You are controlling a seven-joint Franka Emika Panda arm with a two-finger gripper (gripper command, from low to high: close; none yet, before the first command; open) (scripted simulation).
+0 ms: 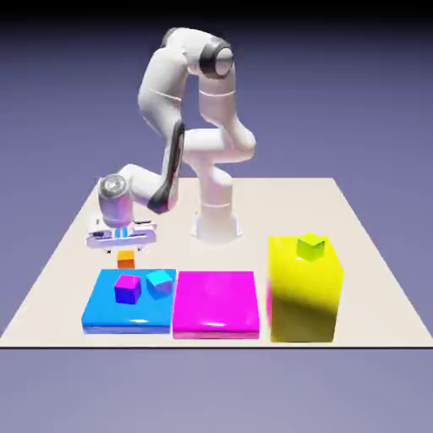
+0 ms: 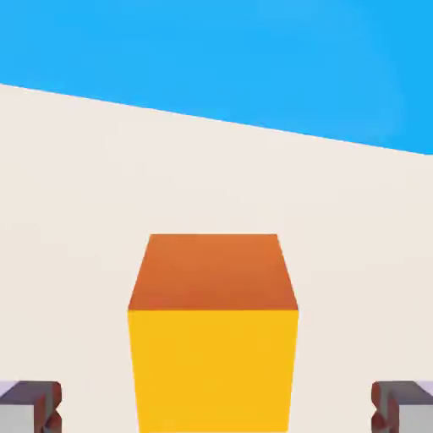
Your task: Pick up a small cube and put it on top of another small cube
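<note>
The small orange cube (image 1: 126,259) rests on the table just behind the blue slab (image 1: 106,315). My gripper (image 1: 124,247) hangs directly over it, pointing down. In the hand view the orange cube (image 2: 213,338) fills the lower middle, and the two grey fingertips (image 2: 30,404) stand wide apart on either side of it with clear gaps, so the gripper (image 2: 216,408) is open and touches nothing. The purple cube (image 1: 128,289) with its magenta-tinted top sits on the blue slab, a short way in front of the orange cube.
A cyan cube (image 1: 158,282) sits on the blue slab right of the purple one. A flat magenta slab (image 1: 216,306) lies beside it. A tall yellow block (image 1: 304,296) at the exterior view's right carries a yellow-green cube (image 1: 310,246). The blue slab's edge (image 2: 254,59) crosses the hand view's top.
</note>
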